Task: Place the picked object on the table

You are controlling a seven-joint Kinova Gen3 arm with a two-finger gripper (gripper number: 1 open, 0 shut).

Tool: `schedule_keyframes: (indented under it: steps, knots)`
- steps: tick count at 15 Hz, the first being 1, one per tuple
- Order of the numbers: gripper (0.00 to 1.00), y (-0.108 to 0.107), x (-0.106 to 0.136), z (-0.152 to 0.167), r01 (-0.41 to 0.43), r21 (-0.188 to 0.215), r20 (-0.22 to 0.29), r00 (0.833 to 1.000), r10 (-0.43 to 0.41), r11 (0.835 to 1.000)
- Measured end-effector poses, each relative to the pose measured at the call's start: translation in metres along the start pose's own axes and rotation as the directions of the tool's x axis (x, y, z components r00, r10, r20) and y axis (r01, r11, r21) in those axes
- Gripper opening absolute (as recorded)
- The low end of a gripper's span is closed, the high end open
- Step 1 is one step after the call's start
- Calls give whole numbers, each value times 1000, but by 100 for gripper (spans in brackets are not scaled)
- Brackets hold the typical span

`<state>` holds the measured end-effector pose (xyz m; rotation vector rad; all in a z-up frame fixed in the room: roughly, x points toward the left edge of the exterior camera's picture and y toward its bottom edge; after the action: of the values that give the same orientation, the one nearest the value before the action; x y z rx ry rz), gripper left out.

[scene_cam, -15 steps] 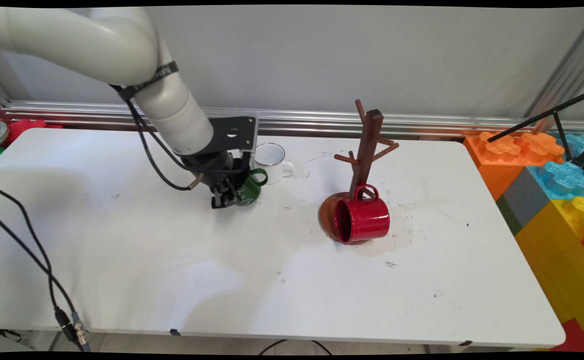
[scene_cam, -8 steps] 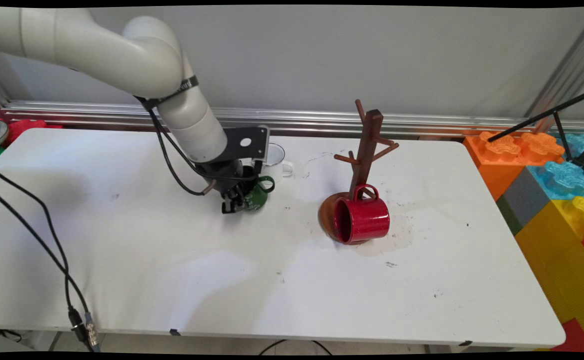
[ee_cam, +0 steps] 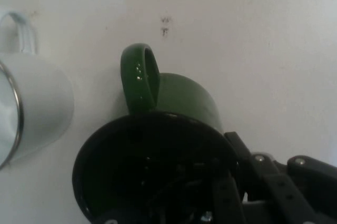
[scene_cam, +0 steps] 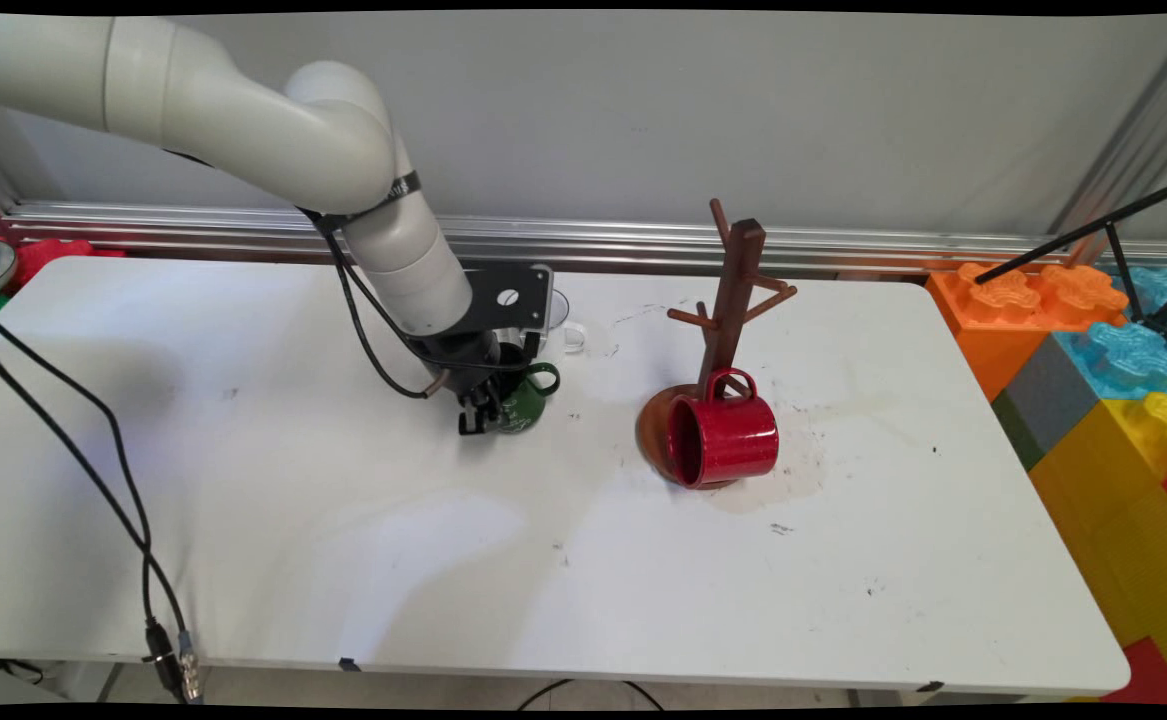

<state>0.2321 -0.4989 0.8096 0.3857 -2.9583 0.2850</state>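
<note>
Under our gripper (scene_cam: 488,410) stands the green mug (scene_cam: 531,403), low at the desk (scene_cam: 343,560); we grip its wall, one finger inside and one outside. A white mug (ee_cam: 37,108) sits just beside it. The mug tree (scene_cam: 733,290) and red mug (scene_cam: 728,440) lie well off on the handle's side, with bare desk between.

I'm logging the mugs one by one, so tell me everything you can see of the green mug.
The green mug is glossy dark green outside and black inside, enamel by its look, with a green loop handle. In the main view it stands near the table's middle, handle towards the mug tree. The gripper is at its rim, one finger apparently reaching inside. A white mug sits just beside it; whether they touch is unclear.
</note>
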Motion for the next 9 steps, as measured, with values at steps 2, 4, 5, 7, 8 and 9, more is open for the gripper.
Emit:
schedule_keyframes:
  steps: [2, 4, 5, 7, 8, 9]
  knots:
    - [0, -1, 1, 4, -2, -4, -4, 1000, 2, 1000]
    - [0, -2, 2, 8, -3, -7, -6, 1000, 3, 1000]
    - [0, -2, 4, 10, -5, -9, -7, 1000, 4, 1000]
    - [100, -3, 4, 12, -4, -10, -12, 1000, 4, 1000]
    - [100, -2, 6, 13, -4, -11, -16, 1000, 4, 1000]
    - [100, -2, 7, 14, -5, -11, -20, 1000, 5, 1000]
